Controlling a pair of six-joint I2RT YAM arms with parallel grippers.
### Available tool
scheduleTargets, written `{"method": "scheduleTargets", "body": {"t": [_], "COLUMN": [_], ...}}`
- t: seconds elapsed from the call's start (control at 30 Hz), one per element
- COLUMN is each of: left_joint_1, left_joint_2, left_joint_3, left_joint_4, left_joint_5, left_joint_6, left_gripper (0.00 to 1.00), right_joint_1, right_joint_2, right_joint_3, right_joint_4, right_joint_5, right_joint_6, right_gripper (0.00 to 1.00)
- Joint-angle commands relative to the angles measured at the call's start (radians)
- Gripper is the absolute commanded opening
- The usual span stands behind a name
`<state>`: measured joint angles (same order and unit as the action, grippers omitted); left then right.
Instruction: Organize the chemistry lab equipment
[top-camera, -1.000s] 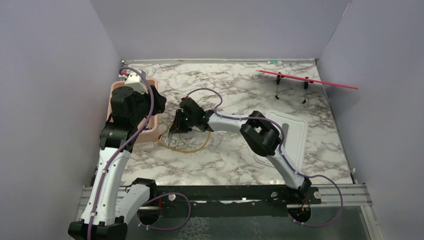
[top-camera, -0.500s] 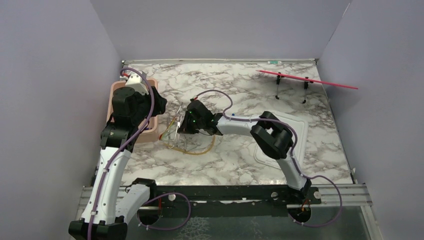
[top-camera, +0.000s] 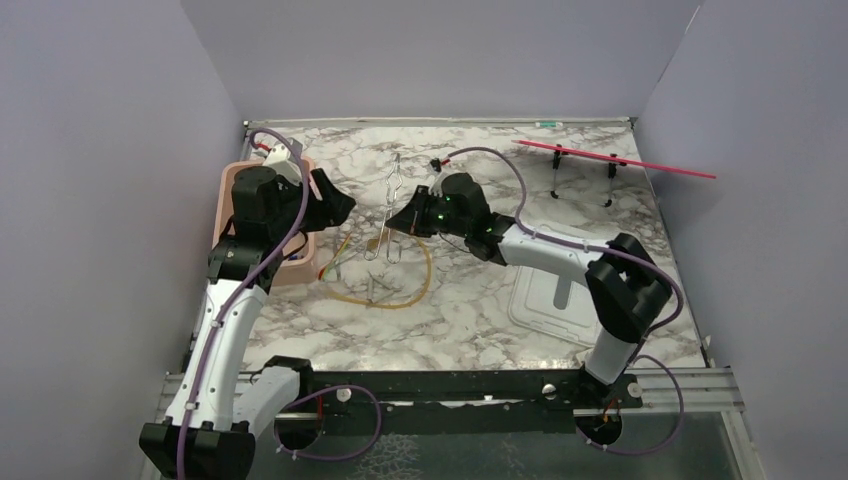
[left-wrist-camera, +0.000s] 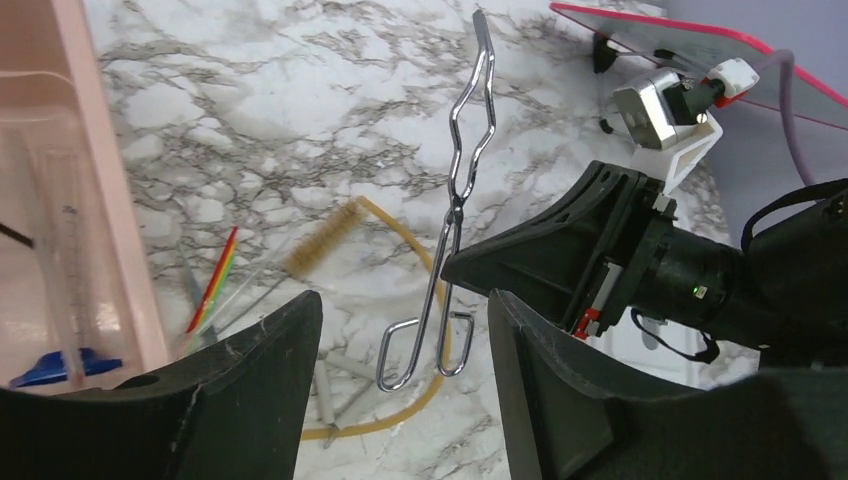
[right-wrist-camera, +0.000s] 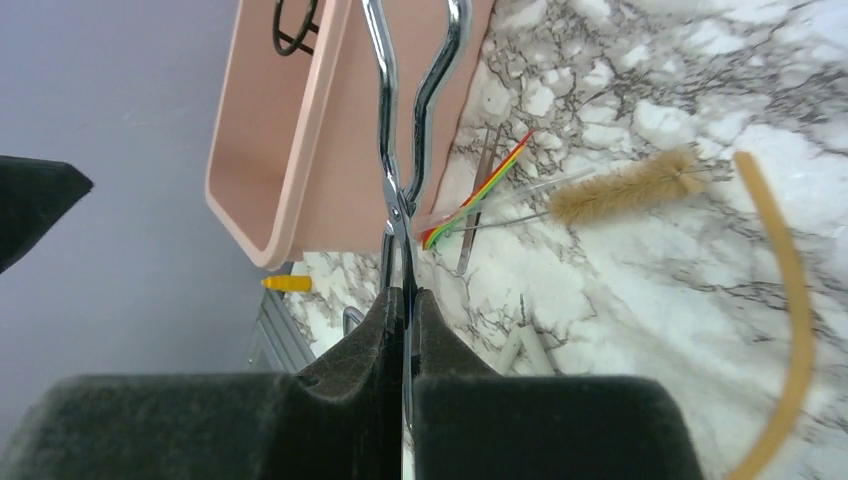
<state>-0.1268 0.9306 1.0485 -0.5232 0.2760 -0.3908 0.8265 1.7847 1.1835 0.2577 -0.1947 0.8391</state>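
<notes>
The metal tongs (top-camera: 390, 200) are pinched near their pivot between the fingertips of the right gripper (top-camera: 408, 222), which are shut tight on the chrome with no gap in the right wrist view. The bent tips point toward the back wall and the handle loops toward the arms. Below and beside them on the marble table (top-camera: 480, 180) lie the amber rubber tubing loop (top-camera: 400, 300), a bristle brush (right-wrist-camera: 625, 190) and a few thin loose items. The left gripper (top-camera: 335, 205) is spread wide and holds nothing, between the tongs and the right rim of the pink tub (top-camera: 300, 265). The tub holds a black wire ring (right-wrist-camera: 295, 25). Bare marble runs from the tongs toward the back wall.
</notes>
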Motion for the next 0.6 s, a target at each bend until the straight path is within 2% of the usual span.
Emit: {"method": "scheduleTargets", "body": {"t": [0.0, 0.17, 0.3, 0.47, 0.57], "left_joint_1": [-0.003, -0.004, -0.007, -0.042, -0.058], "left_joint_2": [0.018, 0.036, 0.048, 0.056, 0.057], "left_joint_3": [-0.01, -0.101, -0.153, -0.171, -0.19], "left_joint_4": [0.122, 0.332, 0.456, 0.518, 0.555], "left_joint_5": [0.211, 0.413, 0.442, 0.451, 0.457], "left_joint_6": [-0.096, -0.242, -0.323, -0.354, -0.371], "left_gripper": [0.65, 0.67, 0.66, 0.56, 0.44], "right_joint_1": [-0.025, -0.03, -0.03, -0.03, -0.03], "right_joint_2": [-0.113, -0.201, -0.235, -0.233, -0.22], "right_joint_3": [-0.047, -0.072, -0.064, -0.046, -0.039], "right_joint_4": [0.109, 0.139, 0.177, 0.183, 0.206], "right_joint_5": [-0.108, -0.199, -0.313, -0.375, -0.397], "right_joint_6": [-0.099, -0.161, -0.165, -0.139, -0.118], "right_gripper": [0.01, 0.0, 0.0, 0.01, 0.01]}}
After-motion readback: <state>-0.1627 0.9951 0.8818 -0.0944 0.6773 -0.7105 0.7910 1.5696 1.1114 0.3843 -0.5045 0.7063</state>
